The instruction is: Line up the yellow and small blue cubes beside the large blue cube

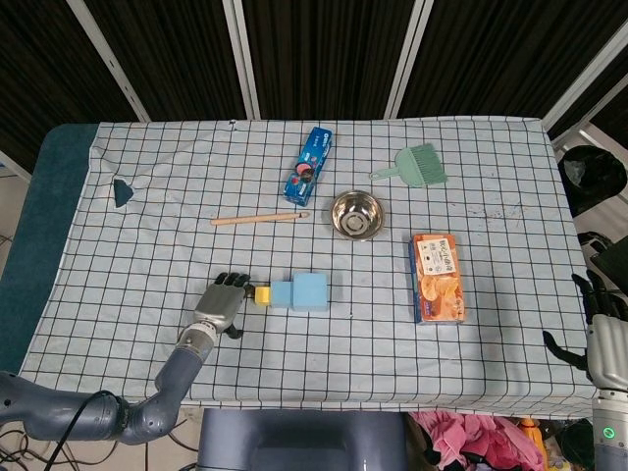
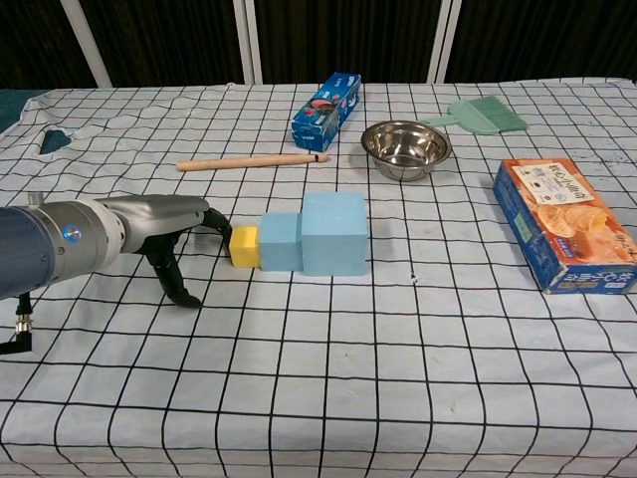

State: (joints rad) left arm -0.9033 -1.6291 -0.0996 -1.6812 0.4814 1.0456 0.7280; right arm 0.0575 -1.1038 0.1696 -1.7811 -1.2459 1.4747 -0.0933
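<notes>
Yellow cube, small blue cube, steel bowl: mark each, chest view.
Small yellow cube [image 2: 244, 247], chest view, on its front face.
Small light-blue cube [image 2: 280, 245], chest view, on its front face.
Round steel bowl [image 2: 405, 148], chest view, on its inner wall.

Yellow cube [image 2: 243, 246]; light-blue small cube [image 2: 280, 242] and large cube [image 2: 334, 234]; white counter cloth [image 2: 318, 388] with black grid; orange box [image 2: 564, 224].

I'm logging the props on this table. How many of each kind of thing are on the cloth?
Cubes: 3 (yellow, small blue, large blue)
Boxes: 2 (blue, orange)
Metal bowl: 1
Wooden stick: 1
Green brush: 1
Total: 8
</notes>
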